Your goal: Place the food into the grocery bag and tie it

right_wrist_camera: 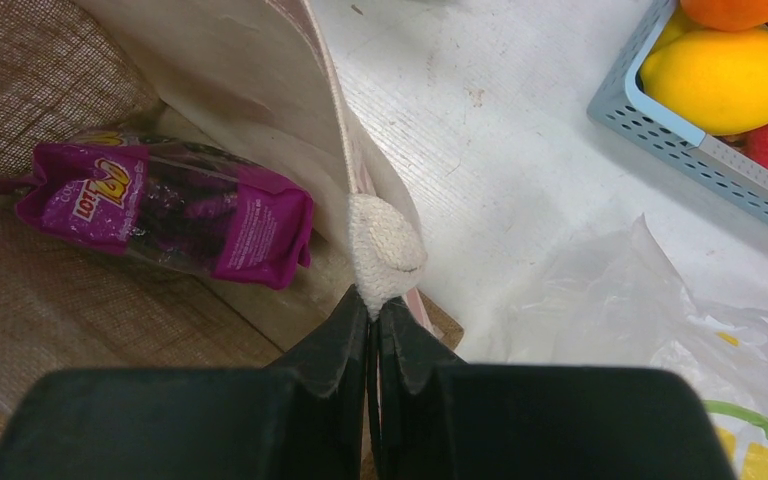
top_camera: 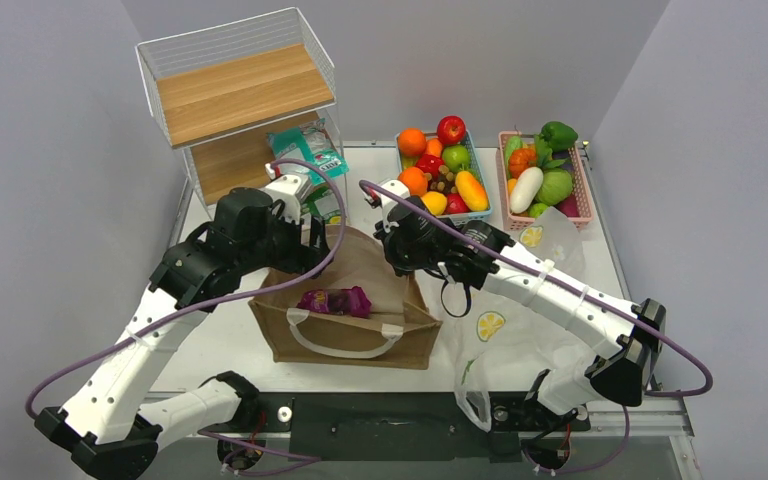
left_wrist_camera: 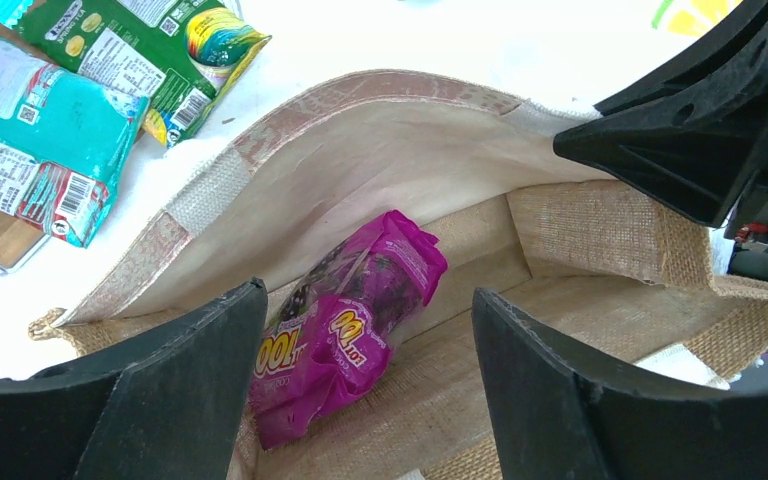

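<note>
Spreading the left fingers (left_wrist_camera: pixel 190 390) wide with nothing between them, hovering right over the mouth of the brown jute tote bag (left_wrist_camera: pixel 600 230). Looking down past them onto the shiny purple snack packet (left_wrist_camera: pixel 345 320), lying on its side on the bag's floor, touching neither finger. Pinching the bag's rim, just at the root of the white woven handle (right_wrist_camera: pixel 385 250), flat between the closed right fingers (right_wrist_camera: pixel 330 350), and so propping that wall up and the mouth agape. Judging the step in hand as going for more food: lifting the left fingers straight up clear of the rim before swinging, to avoid snagging the near wall or dragging the bag across the white counter (right_wrist_camera: pixel 520 130). Aiming, probably, at the flat teal snack packet (left_wrist_camera: pixel 30 150) and the flat green snack packet (left_wrist_camera: pixel 140 50), lying overlapped just beyond the bag by the wire-framed wooden shelf (top_camera: pixel 240 95); taking one by a free edge rather than pressing down on both. Leaving the right pinch where it is meanwhile, since a slack rim risks folding over the opening. Noting the round yellow toy fruit (right_wrist_camera: pixel 725 70) sitting in the blue perforated basket (right_wrist_camera: pixel 680 150) nearby, and the thin translucent plastic bag printed with lemon slices (top_camera: pixel 520 340) lying crumpled on the counter beside the tote, too crinkled for telling what, if anything, is inside.
</note>
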Controlling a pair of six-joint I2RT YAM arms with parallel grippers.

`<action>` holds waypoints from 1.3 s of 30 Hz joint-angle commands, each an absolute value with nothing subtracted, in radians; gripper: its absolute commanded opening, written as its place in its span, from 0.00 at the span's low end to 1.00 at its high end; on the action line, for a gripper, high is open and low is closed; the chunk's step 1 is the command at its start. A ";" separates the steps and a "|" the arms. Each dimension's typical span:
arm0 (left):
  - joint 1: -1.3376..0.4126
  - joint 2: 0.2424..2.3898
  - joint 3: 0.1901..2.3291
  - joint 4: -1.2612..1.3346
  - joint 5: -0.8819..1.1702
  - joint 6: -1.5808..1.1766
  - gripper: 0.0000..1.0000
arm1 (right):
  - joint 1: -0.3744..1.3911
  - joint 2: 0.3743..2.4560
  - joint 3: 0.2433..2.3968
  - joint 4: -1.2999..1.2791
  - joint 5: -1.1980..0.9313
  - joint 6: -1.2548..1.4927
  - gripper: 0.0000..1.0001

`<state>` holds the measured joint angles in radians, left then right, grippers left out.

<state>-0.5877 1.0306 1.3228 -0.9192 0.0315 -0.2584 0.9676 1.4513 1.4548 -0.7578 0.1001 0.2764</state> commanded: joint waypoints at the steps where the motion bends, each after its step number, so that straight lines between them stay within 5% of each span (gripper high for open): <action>1: -0.587 1.000 1.371 -0.872 0.008 -0.252 0.73 | 0.983 1.453 1.492 -0.743 0.125 0.285 0.00; 13: -0.586 0.963 1.371 -0.794 -0.060 -0.322 0.74 | 0.989 1.451 1.456 -0.724 0.131 0.295 0.00; 27: -0.545 1.060 1.390 -0.575 -0.392 -0.448 0.79 | 0.994 1.420 1.407 -0.705 0.135 0.307 0.00; 39: -0.367 1.138 1.337 -0.424 -0.250 -0.467 0.84 | 0.992 1.423 1.387 -0.686 0.131 0.288 0.00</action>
